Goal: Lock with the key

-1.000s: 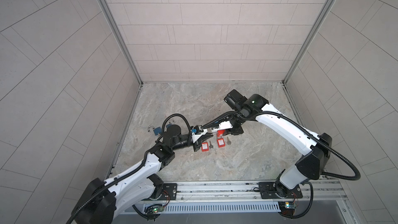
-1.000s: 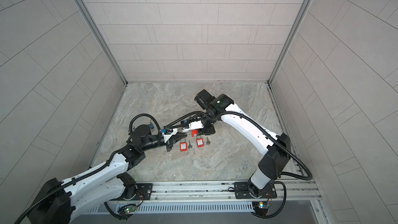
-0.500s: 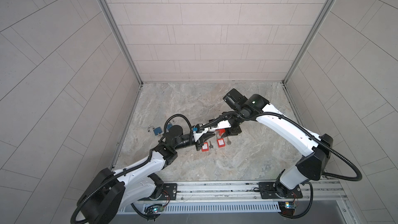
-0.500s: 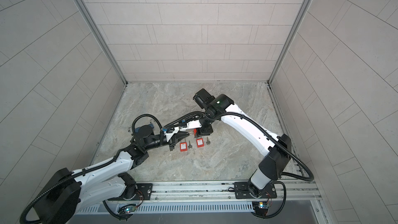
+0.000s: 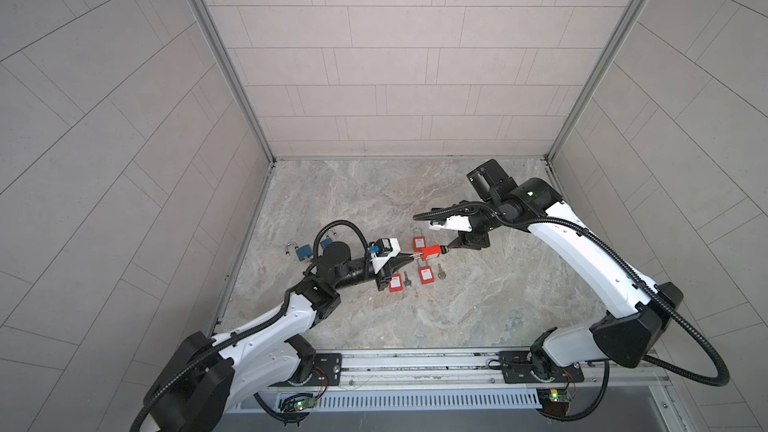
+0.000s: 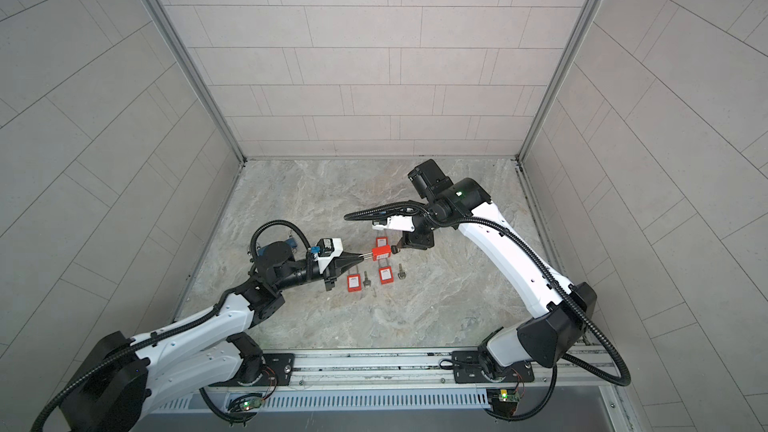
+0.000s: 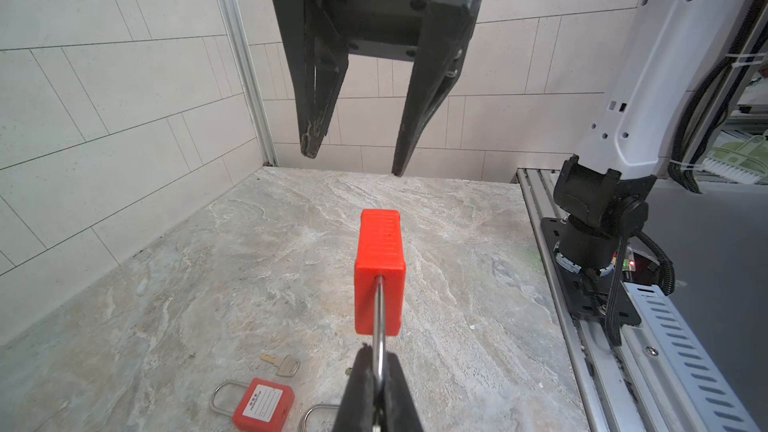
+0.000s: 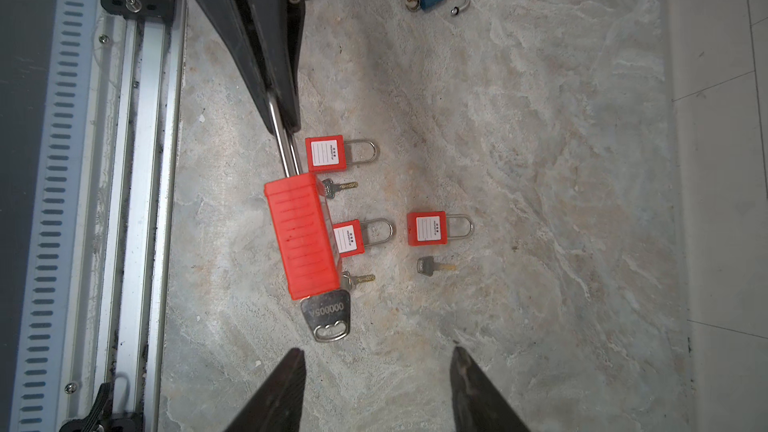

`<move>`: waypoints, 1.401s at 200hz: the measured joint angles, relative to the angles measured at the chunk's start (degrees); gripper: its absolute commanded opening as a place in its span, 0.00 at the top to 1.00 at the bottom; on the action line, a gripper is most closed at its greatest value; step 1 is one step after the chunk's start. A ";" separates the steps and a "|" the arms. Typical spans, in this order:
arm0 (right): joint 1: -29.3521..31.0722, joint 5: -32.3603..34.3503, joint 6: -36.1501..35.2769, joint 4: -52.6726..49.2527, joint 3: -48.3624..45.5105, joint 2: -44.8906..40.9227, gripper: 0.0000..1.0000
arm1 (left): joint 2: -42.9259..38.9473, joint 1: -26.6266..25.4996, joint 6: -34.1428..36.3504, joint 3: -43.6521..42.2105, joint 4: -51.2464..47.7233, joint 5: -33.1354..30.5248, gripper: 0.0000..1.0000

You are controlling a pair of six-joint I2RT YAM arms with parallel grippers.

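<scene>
From my left wrist camera I see the left gripper (image 7: 377, 361) pinched tight on the steel shackle (image 7: 378, 317) of the red padlock (image 7: 380, 259). The padlock's body sticks straight out ahead of me, clear above the marble tabletop (image 7: 208, 284). Facing me beyond it hangs the right gripper (image 7: 354, 160), its two dark fingers (image 7: 316, 118) spread with nothing between them. On the table near my fingertips lie a smaller red padlock (image 7: 262, 403) with a white label, a loose key (image 7: 286, 365) just beside it, and part of another shackle (image 7: 316, 415). The right arm's white link (image 7: 665, 56) rises from its black base (image 7: 598, 218) on the rail (image 7: 536, 201).
</scene>
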 measured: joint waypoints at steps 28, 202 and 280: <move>0.00 -0.20 0.17 -1.14 -0.81 2.16 0.53 | -0.24 -0.02 -0.02 0.55 -1.05 0.39 1.00; 0.00 -4.57 -0.70 -0.74 -5.84 4.09 0.76 | -0.96 -0.63 0.22 1.81 -3.32 -0.55 1.00; 1.05 -0.68 -0.63 8.15 -12.13 -1.73 0.75 | -0.83 -0.63 -0.74 1.84 -2.97 -0.72 1.00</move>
